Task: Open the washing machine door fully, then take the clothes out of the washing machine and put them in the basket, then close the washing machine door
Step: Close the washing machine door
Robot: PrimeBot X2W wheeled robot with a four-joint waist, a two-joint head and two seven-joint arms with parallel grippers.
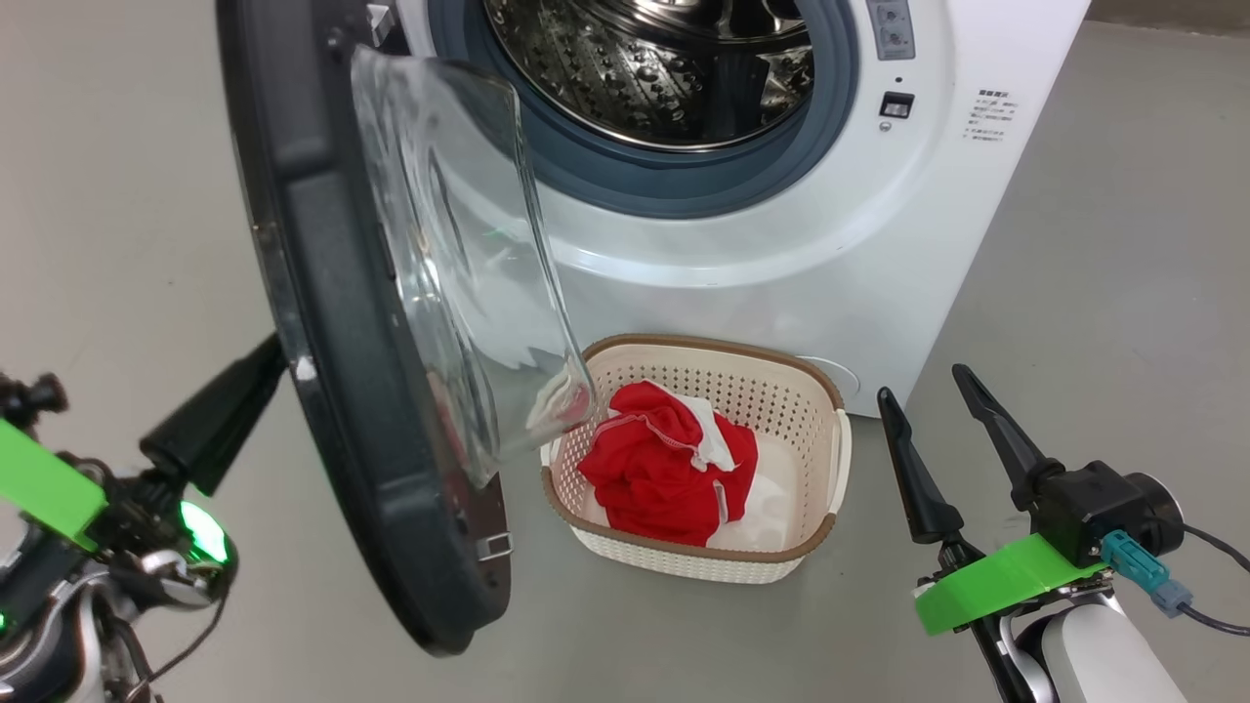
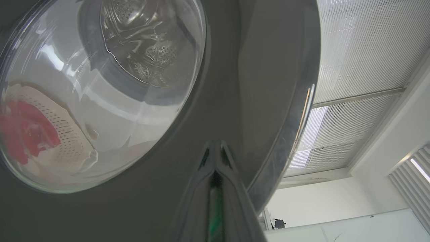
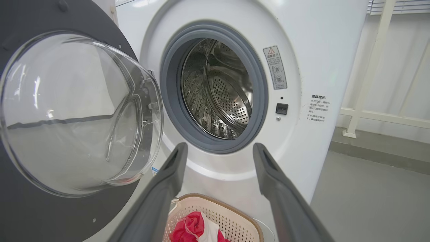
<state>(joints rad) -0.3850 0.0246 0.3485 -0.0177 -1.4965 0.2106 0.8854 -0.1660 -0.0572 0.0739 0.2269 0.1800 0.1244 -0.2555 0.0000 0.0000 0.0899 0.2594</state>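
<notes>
The washing machine [image 1: 781, 254] stands with its steel drum [image 3: 218, 90] bare. The washing machine door [image 1: 332, 293] swings out to the left, glass bowl facing the machine. Red and white clothes [image 1: 664, 469] lie in the cream basket [image 1: 713, 345] on the floor below the opening. My left gripper [image 1: 273, 351] is shut, its tip against the door's black outer face [image 2: 262, 67]; the left gripper [image 2: 215, 148] meets its own reflection there. Through the glass I see the clothes [image 2: 23, 131] and basket [image 2: 63, 127]. My right gripper [image 1: 923, 384] hangs open right of the basket [image 3: 231, 215], holding nothing.
Grey floor [image 1: 1074, 293] spreads around the machine, with room to the right of it. A white rail frame [image 3: 366, 67] stands along the wall behind the machine's right side. A cable [image 1: 1211, 586] trails from my right wrist.
</notes>
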